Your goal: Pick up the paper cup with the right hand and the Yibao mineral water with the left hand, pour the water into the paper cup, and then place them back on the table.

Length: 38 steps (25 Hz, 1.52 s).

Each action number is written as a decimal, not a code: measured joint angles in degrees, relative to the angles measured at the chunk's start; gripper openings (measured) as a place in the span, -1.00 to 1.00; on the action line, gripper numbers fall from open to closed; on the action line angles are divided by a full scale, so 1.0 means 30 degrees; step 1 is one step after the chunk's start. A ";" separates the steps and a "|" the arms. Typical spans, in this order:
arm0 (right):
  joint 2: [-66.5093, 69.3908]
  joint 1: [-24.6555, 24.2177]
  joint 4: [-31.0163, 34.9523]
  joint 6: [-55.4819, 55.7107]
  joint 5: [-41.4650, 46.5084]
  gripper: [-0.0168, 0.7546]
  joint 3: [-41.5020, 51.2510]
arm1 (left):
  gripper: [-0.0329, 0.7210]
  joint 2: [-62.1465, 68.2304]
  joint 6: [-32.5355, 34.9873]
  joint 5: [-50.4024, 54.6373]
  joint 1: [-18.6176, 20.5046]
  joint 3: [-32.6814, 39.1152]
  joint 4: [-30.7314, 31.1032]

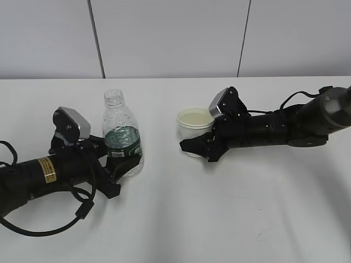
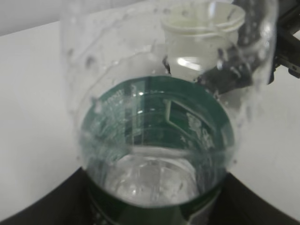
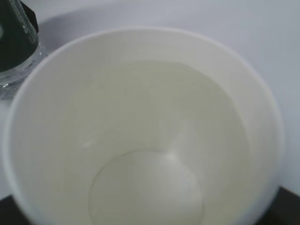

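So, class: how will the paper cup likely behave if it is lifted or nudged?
The paper cup looks thin-walled, so a hard squeeze would probably dent it. Liquid appears to sit inside, so tilting may spill. It is short and open-topped, probably fairly stable.

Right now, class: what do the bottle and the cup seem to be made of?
Bottle: clear, glossy plastic by the look; ribbed walls you can see through, with a dark green label. Cup: probably paper; matte off-white wall, rolled rim, pale cream inside.
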 joint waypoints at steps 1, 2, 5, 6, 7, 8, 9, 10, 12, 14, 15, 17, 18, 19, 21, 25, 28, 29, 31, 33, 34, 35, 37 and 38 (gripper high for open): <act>0.0000 0.0000 0.0000 0.0000 0.0000 0.32 0.0000 | 0.13 0.0000 0.0000 0.0000 0.0000 0.0000 0.0000; 0.0000 0.0000 0.0000 0.0000 0.0000 0.32 0.0000 | 0.14 0.0000 0.0000 0.0000 0.0000 0.0000 0.0000; 0.0000 0.0000 0.0000 0.0000 0.0000 0.32 0.0000 | 0.17 0.0000 0.0000 0.0301 0.0000 0.0000 0.0000; 0.0000 0.0000 0.0000 0.0000 0.0000 0.32 0.0000 | 0.17 0.0000 0.0000 0.0378 0.0000 0.0000 0.0000; 0.0000 0.0000 0.0000 0.0000 0.0000 0.32 0.0000 | 0.17 0.0000 0.0000 0.0446 0.0000 0.0000 0.0000; 0.0000 0.0000 0.0000 0.0000 0.0000 0.32 0.0000 | 0.17 0.0000 0.0000 0.0491 0.0000 0.0000 0.0000; 0.0000 0.0000 0.0000 0.0000 0.0000 0.32 0.0000 | 0.17 0.0000 0.0000 0.0540 0.0000 0.0000 0.0000; 0.0000 0.0000 0.0000 0.0000 -0.0034 0.32 0.0000 | 0.17 0.0000 0.0000 0.0578 0.0000 0.0000 0.0000; 0.0000 0.0000 0.0000 0.0000 -0.0073 0.32 0.0000 | 0.20 0.0000 0.0000 0.0672 0.0000 0.0000 0.0000; 0.0000 0.0000 0.0000 0.0000 -0.0103 0.32 0.0016 | 0.28 0.0000 0.0000 0.0816 0.0000 0.0000 0.0000; 0.0000 0.0000 0.0000 0.0000 -0.0103 0.32 0.0016 | 0.33 0.0000 0.0000 0.0851 0.0000 0.0000 -0.0018; 0.0000 0.0000 0.0000 0.0000 -0.0103 0.32 0.0016 | 0.44 0.0000 0.0000 0.0879 0.0000 0.0000 -0.0275; 0.0000 0.0000 0.0000 0.0000 -0.0103 0.32 0.0016 | 0.47 0.0000 0.0000 0.0879 0.0000 0.0000 -0.0392; 0.0000 0.0000 0.0000 0.0000 -0.0103 0.32 0.0016 | 0.49 0.0000 0.0000 0.0879 0.0000 0.0000 -0.0433; 0.0000 0.0000 0.0000 0.0000 -0.0120 0.32 0.0016 | 0.51 0.0000 0.0000 0.0879 0.0000 0.0000 -0.0457; 0.0000 0.0000 0.0000 -0.0235 -0.0155 0.32 0.0045 | 0.52 0.0000 0.0000 0.0879 0.0000 0.0000 -0.0347; 0.0000 0.0000 -0.0124 -0.0235 -0.0155 0.37 0.0045 | 0.52 -0.0020 0.0000 0.0904 0.0000 0.0225 -0.0367; 0.0000 0.0000 -0.0311 -0.0235 -0.0155 0.41 0.0045 | 0.52 -0.0036 0.0000 0.0904 0.0000 0.0316 -0.0367; 0.0000 0.0000 -0.0817 -0.0070 -0.0121 0.57 0.0045 | 0.52 -0.0129 0.0000 0.0948 0.0000 0.0455 -0.0404; 0.0000 0.0000 -0.1264 0.0192 -0.0121 0.68 0.0045 | 0.52 -0.0276 0.0000 0.0940 0.0000 0.0576 -0.0448; 0.0000 0.0000 -0.1414 0.0400 -0.0121 0.72 0.0045 | 0.52 -0.0346 0.0017 0.0940 0.0000 0.0592 -0.0467; 0.0000 0.0000 -0.1568 0.0585 -0.0121 0.74 0.0045 | 0.52 -0.0364 0.0035 0.0940 0.0000 0.0616 -0.0509; 0.0000 -0.0049 -0.2073 0.0971 0.0059 0.76 0.0045 | 0.54 -0.0386 0.0035 0.0900 0.0000 0.0698 -0.0506; 0.0000 -0.0045 -0.2322 0.1167 0.0357 0.76 0.0045 | 0.56 -0.0386 0.0035 0.0920 0.0000 0.0768 -0.0545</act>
